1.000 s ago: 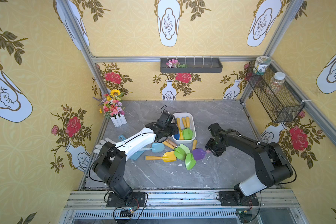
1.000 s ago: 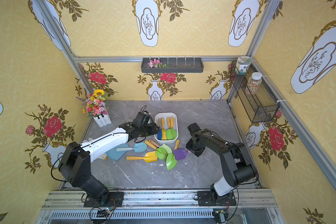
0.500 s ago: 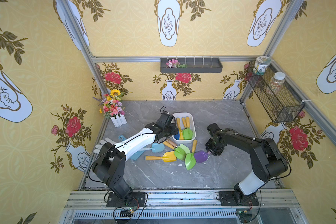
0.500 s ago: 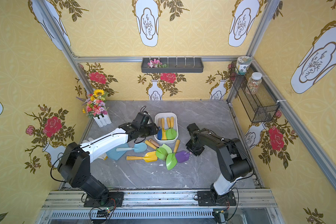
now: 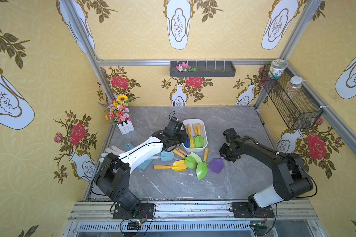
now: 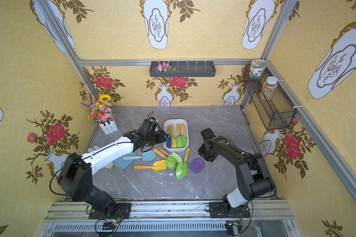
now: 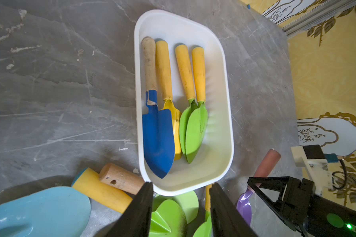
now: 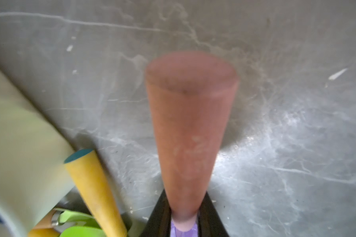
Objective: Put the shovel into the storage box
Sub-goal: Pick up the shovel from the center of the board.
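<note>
Bright even light, top views sharp, right wrist view blurred

Bright shovels on a grey marble-veined bench (image 5: 173, 184)
White storage box (image 7: 224, 82) holds 1 blue shovel (image 7: 158, 139), 1 yellow shovel (image 7: 164, 71) and 2 green shovels (image 7: 194, 131), handles yellow or tan; the purple shovel (image 5: 216, 165) has a pinkish-brown handle; walls (image 5: 132, 30) are yellow with red roses and white vases
</note>
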{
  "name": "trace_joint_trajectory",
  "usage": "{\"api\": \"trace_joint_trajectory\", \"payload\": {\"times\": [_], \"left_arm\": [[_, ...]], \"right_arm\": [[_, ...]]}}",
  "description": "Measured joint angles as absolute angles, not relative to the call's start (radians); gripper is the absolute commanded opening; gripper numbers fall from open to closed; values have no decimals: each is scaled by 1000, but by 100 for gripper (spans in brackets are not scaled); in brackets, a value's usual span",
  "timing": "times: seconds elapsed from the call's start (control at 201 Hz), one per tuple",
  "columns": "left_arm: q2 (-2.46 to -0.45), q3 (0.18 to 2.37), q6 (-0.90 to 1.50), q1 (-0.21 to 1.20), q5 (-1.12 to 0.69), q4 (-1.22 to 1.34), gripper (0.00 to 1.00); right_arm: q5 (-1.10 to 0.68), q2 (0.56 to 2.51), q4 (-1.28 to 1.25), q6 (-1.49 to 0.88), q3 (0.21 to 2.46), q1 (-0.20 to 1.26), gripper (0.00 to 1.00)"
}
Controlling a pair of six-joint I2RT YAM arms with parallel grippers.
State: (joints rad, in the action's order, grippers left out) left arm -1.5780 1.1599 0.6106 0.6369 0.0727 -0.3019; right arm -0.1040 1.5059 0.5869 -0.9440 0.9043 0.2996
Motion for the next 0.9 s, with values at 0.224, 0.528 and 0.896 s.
{"api": "trace_joint_trajectory", "payload": {"times": [0.224,0.528,0.896], "left_arm": [[-1469,1075,624,576,-32,-210,52],[-1321,934,668,461,-277,-8,55],[-1283,797,805,404,-600,318,55]], "right_arm": [[-217,1382,495,-821,925,308,24],[-519,1341,259,-715,927,382,24],[-778,1370,-30,-703,925,527,24]]}}
